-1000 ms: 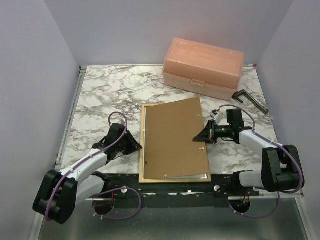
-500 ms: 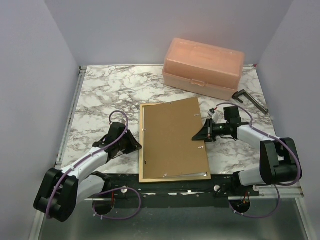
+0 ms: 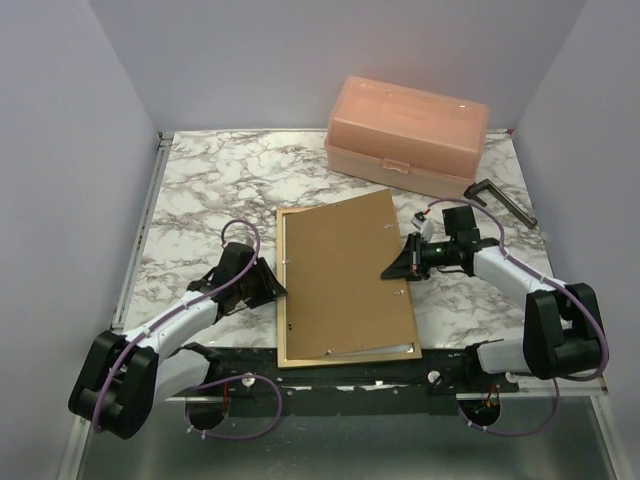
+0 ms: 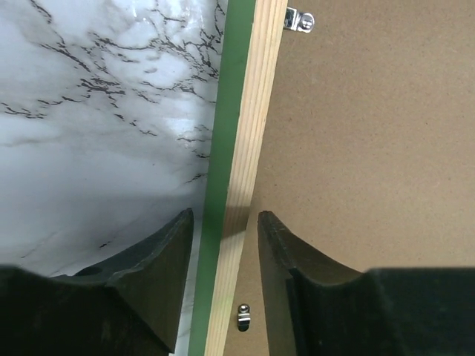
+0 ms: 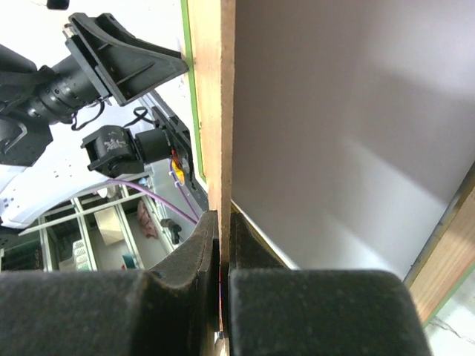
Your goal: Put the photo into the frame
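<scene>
- The frame (image 3: 283,300) lies face down on the table (image 3: 220,180), central and close to the arm bases. Its pale wood back faces up and its green face points down.
- Its long axis runs from the near table edge toward the far wall.
- The left arm (image 3: 185,320) has its jaws released. They straddle the frame's left rail without contact, likely to check sideways sliding.
- The right arm (image 3: 510,275) has its jaws clenched on the right edge of the backing panel (image 3: 345,275). That edge is tilted up off the frame, apparently to open access beneath.
- The photo cannot be positively located. A pale surface under the raised panel may be its reverse.
</scene>
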You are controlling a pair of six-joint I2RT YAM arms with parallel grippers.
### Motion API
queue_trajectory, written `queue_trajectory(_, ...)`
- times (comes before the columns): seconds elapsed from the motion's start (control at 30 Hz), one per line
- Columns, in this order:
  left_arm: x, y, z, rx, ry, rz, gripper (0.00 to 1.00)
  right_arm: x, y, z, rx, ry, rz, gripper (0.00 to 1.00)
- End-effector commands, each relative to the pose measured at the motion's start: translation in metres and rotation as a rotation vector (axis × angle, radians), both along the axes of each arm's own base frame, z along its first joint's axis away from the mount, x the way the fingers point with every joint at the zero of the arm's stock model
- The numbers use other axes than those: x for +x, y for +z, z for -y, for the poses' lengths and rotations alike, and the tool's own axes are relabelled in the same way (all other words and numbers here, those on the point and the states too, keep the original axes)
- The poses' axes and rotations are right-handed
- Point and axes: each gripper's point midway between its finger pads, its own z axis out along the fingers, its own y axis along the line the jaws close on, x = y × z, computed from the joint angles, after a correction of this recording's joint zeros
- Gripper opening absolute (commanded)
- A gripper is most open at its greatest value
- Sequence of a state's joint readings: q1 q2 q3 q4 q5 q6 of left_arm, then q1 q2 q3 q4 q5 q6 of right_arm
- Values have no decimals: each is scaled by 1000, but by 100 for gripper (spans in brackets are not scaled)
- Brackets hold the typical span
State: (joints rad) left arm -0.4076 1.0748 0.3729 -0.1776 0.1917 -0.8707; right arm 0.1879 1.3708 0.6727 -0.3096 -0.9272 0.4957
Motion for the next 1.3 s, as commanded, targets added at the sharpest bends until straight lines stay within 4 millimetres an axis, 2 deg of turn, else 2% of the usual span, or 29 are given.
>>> queue_trajectory(0.0, -15, -20, -13, 119, -6, -79, 38, -19, -18, 11, -122, -8, -66, 1)
queue_trajectory(0.03, -15, -21, -14, 135, -3, -84, 35, -20, -15, 11, -115, -5, -63, 1)
queue_trajectory(0.1, -16, -22, -14, 160, -10, -91, 21, -21, -12, 11, -110, -6, -54, 1)
queue_trajectory(0.3, -14, -24, -13, 191, -24, -101, 14, -22, 4, 7, -73, 8, -20, 1)
queue_trajectory(0.57, -12, -26, -11, 217, -55, -102, 13, -26, 4, 5, -48, 40, -29, 1)
queue_trajectory(0.77, -10, -28, -10, 225, -82, -93, 13, -22, 13, 0, 0, 56, 1, 1)
queue_trajectory(1.27, -8, -27, -6, 224, -113, -78, 13, -15, 5, -7, 52, 75, -12, 1)
